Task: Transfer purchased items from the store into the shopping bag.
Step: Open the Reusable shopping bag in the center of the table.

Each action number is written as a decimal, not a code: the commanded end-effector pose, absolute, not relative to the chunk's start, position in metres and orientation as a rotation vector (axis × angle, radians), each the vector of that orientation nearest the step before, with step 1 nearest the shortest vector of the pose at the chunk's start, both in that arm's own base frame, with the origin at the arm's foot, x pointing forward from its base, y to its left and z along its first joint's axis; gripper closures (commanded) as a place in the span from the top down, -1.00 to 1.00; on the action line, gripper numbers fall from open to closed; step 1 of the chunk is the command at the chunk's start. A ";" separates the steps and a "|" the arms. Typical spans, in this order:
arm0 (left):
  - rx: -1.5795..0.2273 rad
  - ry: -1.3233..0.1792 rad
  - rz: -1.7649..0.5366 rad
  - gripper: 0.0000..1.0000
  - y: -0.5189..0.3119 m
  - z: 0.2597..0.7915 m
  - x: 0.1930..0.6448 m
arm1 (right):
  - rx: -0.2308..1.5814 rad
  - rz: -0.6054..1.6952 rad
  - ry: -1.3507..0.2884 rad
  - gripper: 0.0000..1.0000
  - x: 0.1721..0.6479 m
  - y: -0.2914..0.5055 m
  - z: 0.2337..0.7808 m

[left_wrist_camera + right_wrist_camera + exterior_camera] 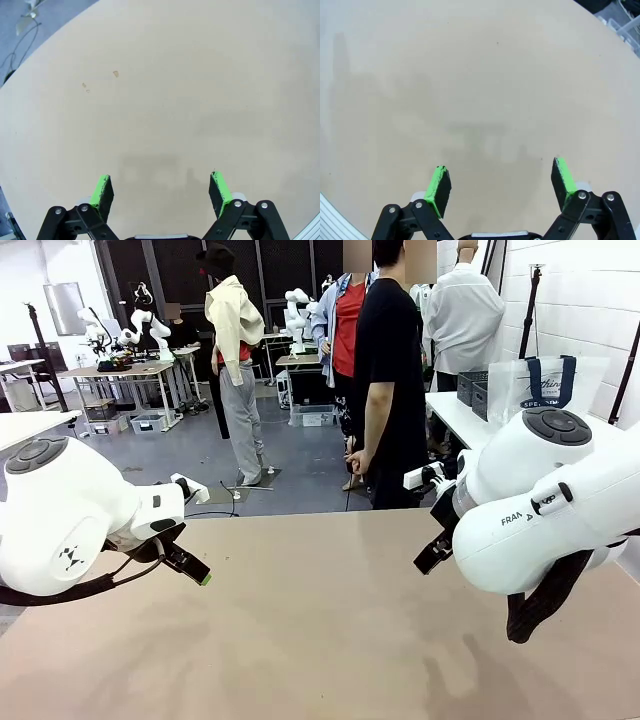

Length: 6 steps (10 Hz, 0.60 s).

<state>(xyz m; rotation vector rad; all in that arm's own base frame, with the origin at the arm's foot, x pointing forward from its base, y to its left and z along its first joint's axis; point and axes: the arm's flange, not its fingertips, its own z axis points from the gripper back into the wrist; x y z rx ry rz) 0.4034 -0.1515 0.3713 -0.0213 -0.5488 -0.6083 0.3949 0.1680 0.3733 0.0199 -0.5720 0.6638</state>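
The shopping bag point(546, 386), translucent with navy straps, stands on a white side table at the back right. Beside it sits the store point(474, 390), a dark grey lattice basket. The purchased items are out of view. My left gripper point(190, 565) hovers over the left part of the beige table point(320, 630). In the left wrist view this gripper point(162, 187) is open, with bare tabletop between its green pads point(102, 192). My right gripper point(432, 553) hangs over the right part of the table. The right wrist view shows it point(500, 180) open as well, holding nothing.
A person in a black shirt point(388, 360) stands at the table's far edge, side-on, one hand point(358, 462) hanging low. The white side table point(455, 415) lies beyond the right arm. Small specks point(115, 74) mark the tabletop.
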 end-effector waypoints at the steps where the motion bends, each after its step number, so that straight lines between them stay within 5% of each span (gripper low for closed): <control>1: -0.021 -0.549 -0.607 1.00 -0.151 0.371 0.404 | 0.020 0.663 -0.572 1.00 0.395 0.168 0.373; 6: -0.021 -0.549 -0.607 1.00 -0.151 0.371 0.404 | 0.020 0.663 -0.572 1.00 0.395 0.168 0.373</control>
